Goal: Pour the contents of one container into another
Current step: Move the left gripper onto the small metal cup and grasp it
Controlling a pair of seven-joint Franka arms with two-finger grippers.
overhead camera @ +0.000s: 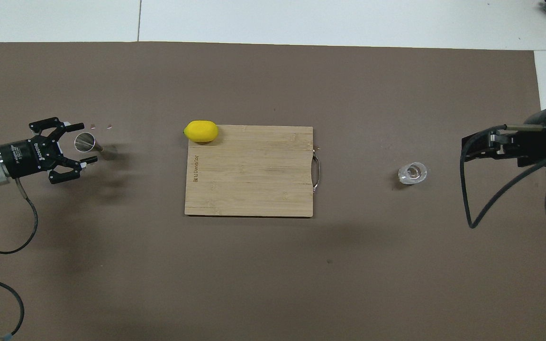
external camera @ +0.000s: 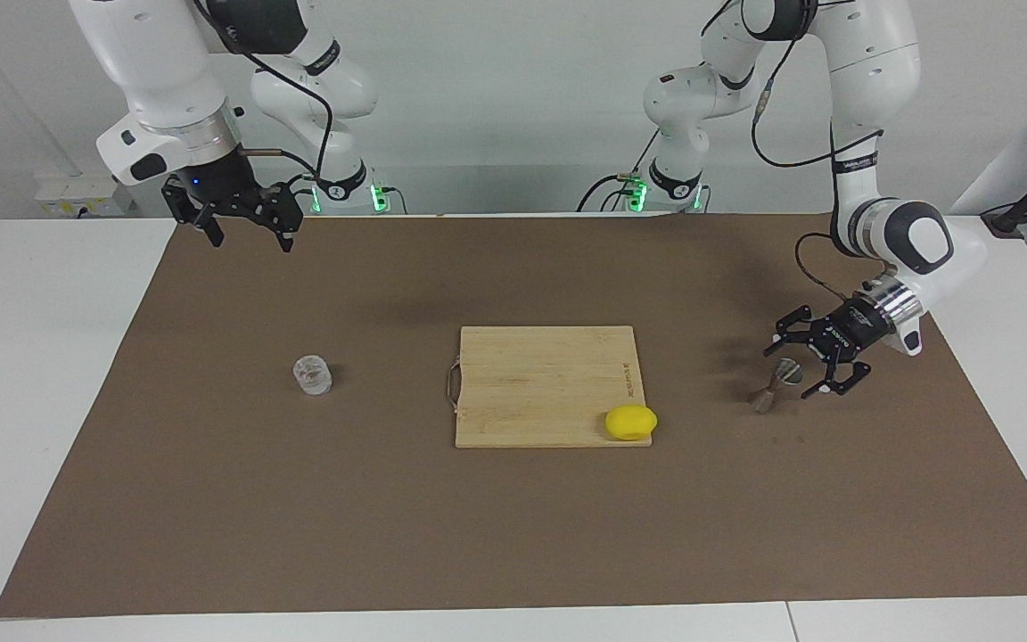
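Left gripper (external camera: 801,370) at right of the facing view: fingers spread either side of the upright jigger (external camera: 775,385), not yet pinching it. Right gripper (external camera: 246,234), upper left, waits raised, fingers spread, holding nothing. Glass tumbler (external camera: 312,374) stands left of centre on the surface (external camera: 513,535). Lemon (external camera: 630,422) sits on the cutting board's (external camera: 540,379) corner.

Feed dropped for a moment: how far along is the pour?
Nothing is poured yet. The left gripper has its jaws open around the metal jigger, which stands on the mat, not lifted. The right gripper waits in the air, jaws open. The glass tumbler stands untouched; grasp, carry and pour remain.
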